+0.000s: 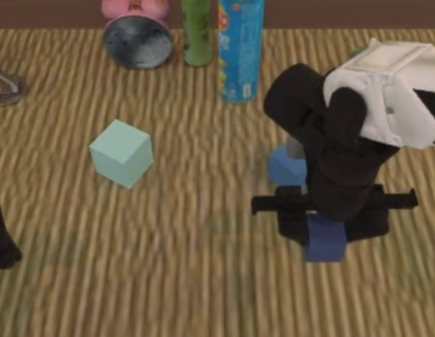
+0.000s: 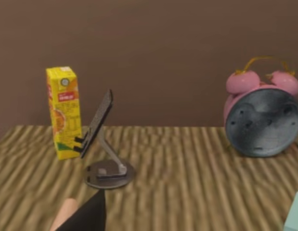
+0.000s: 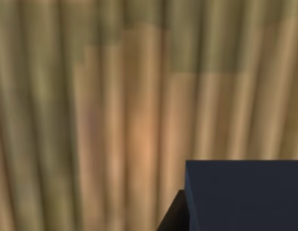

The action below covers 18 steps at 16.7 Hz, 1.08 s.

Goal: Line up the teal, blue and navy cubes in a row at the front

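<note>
**Q:** Where is the navy cube (image 1: 325, 239), and what could go wrong with it?

**A:** It sits at about five o'clock on the bench (image 1: 203, 281), directly under my right gripper (image 1: 322, 226). My jaws there look narrowed onto it, though my own arm hides the contact in the top view. In my right wrist view the cube's dark face (image 3: 245, 195) fills one corner, very close. I judge the grip to be off-centre, so the cube could twist or slip out when I move or set it down, landing crooked in the row.

**Q:** Anything nearby to worry about?

**A:** Yes. The blue cube (image 1: 285, 167) lies just beside my arm, at roughly three o'clock from the bench centre and partly hidden by it. A careless swing could knock it away.

**Q:** How do the cubes look?

**A:** Plain and matte. The navy one is smallest and darkest, the blue one mid-sized. The teal cube (image 1: 121, 152), largest and pale, rests turned at nine o'clock, well apart.

**Q:** And your left gripper (image 1: 1, 239)?

**A:** It sits parked at the left edge; I cannot tell how its jaws stand.
</note>
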Available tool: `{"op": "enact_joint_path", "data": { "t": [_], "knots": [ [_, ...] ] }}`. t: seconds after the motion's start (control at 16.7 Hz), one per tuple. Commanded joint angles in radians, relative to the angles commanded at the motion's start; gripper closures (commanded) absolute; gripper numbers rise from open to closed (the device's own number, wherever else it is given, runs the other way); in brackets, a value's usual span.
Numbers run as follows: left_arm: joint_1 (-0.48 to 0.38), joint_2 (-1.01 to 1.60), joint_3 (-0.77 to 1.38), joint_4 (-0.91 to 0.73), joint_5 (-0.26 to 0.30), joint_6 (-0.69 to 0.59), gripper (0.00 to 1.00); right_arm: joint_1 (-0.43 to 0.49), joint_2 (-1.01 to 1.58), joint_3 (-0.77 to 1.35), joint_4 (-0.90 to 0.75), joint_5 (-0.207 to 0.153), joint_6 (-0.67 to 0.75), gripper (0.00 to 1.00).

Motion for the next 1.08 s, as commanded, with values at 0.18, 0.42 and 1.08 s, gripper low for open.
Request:
{"op": "enact_joint_path", "data": {
  "t": [0.18, 0.42, 1.08],
  "knots": [
    [0.000, 0.000, 0.000, 0.000, 0.000, 0.000, 0.00, 0.041, -0.028, -0.022, 0.008, 0.004, 0.057, 1.00],
    [0.000, 0.000, 0.000, 0.000, 0.000, 0.000, 0.00, 0.037, -0.023, -0.019, 0.007, 0.002, 0.058, 1.00],
    [0.000, 0.000, 0.000, 0.000, 0.000, 0.000, 0.00, 0.045, 0.072, -0.192, 0.277, 0.004, 0.063, 1.00]
  ]
}}
